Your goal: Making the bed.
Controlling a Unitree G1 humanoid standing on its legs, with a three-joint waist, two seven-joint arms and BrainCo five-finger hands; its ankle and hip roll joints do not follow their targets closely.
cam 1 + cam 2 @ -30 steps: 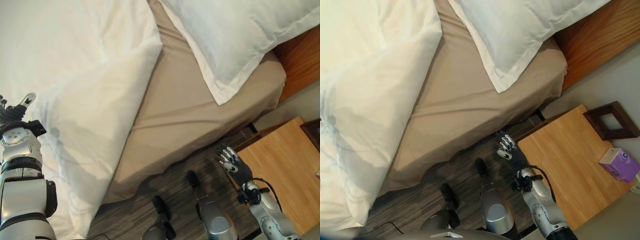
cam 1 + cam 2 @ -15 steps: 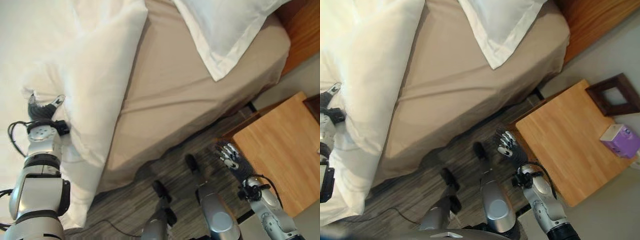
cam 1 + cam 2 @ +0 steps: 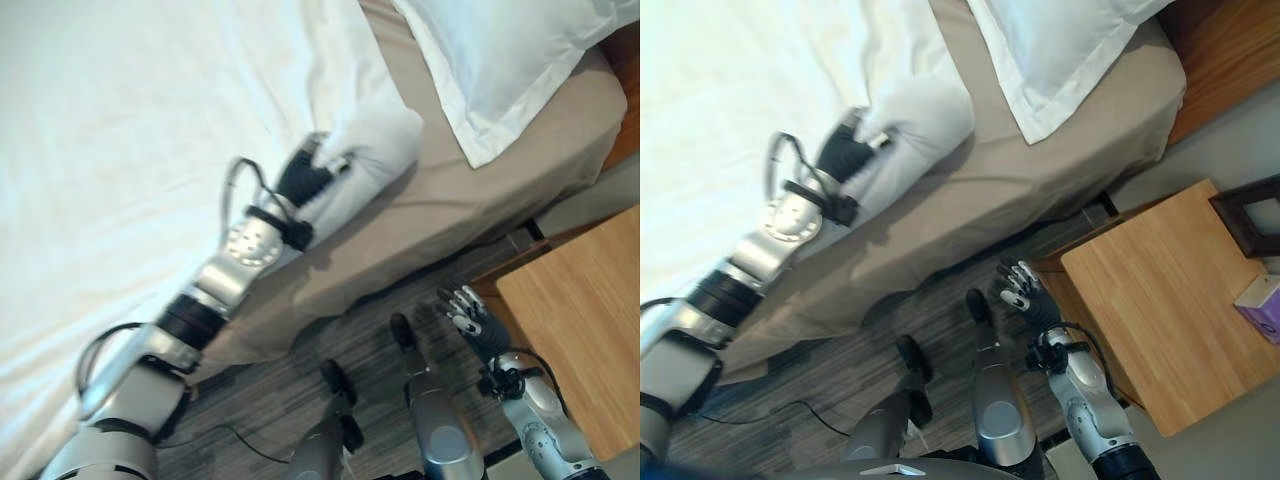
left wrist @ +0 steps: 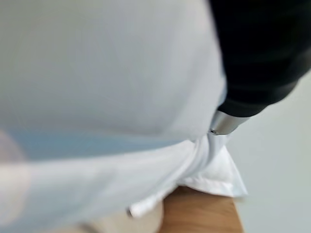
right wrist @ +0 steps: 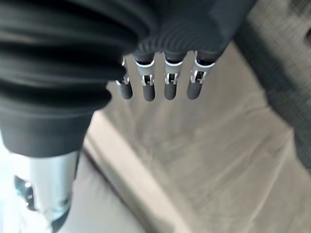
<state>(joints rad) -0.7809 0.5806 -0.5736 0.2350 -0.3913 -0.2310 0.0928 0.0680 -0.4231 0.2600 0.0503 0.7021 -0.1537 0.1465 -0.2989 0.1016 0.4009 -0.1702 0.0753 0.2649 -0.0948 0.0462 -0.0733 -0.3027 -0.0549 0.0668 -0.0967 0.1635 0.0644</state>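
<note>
No readable text, labels, numbers or signs showing anywhere. Purple box [image 3: 1262, 306] sitting at edge of wooden nightstand [image 3: 1160, 310], any print on it too small to make out. White duvet [image 3: 150, 150], pillow [image 3: 510, 60] and tan sheet [image 3: 450, 200] all lying plain, bearing no markings.

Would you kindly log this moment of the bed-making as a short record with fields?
left hand: up on the bed, fingers buried in a bunched corner of the white duvet
right hand: low beside the bed, over the floor, fingers relaxed, holding nothing
pillow: at the head end, on the tan sheet
tan sheet: still bare between duvet and pillow
nightstand: wooden, beside the bed
</note>
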